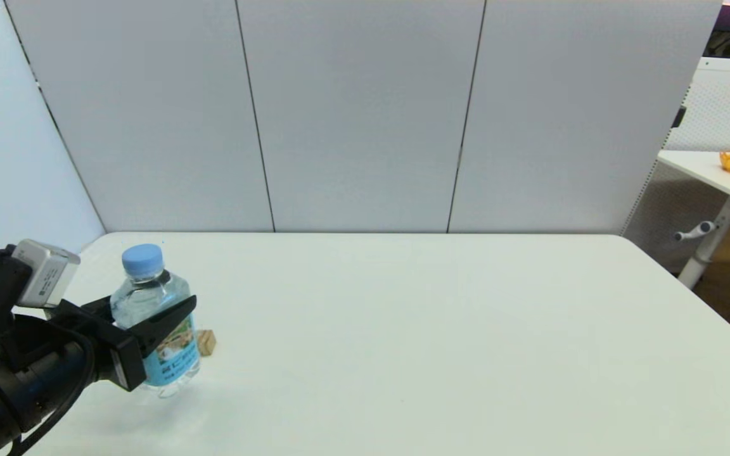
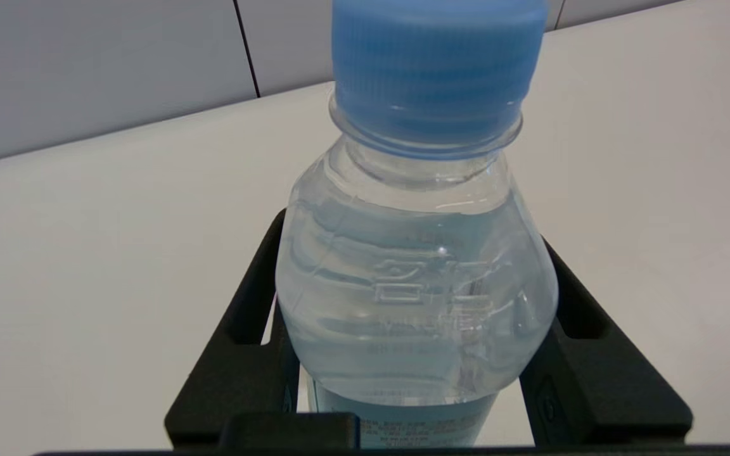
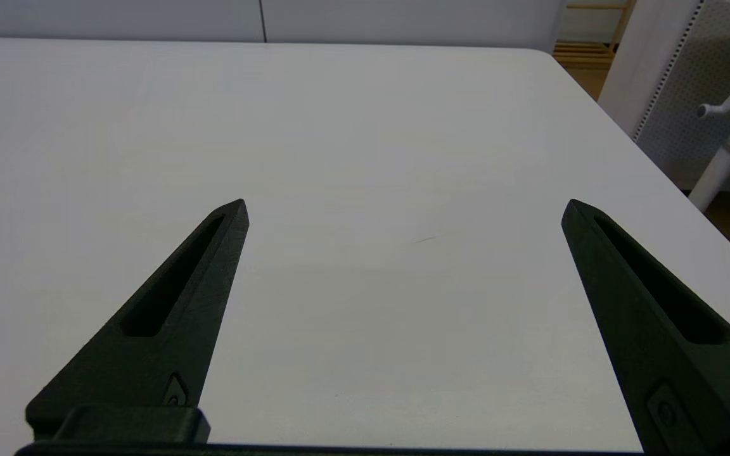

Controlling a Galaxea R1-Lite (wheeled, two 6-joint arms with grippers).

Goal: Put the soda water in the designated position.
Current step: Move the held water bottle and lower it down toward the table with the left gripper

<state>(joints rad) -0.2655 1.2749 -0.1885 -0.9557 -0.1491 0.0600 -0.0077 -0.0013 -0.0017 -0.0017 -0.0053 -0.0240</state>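
Bottle (image 1: 156, 320) clamped in the left pincer (image 1: 149, 323) near the worktop's (image 1: 403, 329) left edge.

The bottle is held upright about its middle, fingers closed against both sides, its base seemingly just off the surface; it is capped and nearly full of clear liquid. A small wooden cube (image 1: 206, 342) lies just beside it and could be knocked if the bottle is swung low. Slipping is possible, the plastic being smooth. The right pincer (image 3: 403, 212) is spread wide, nothing held, over bare worktop.
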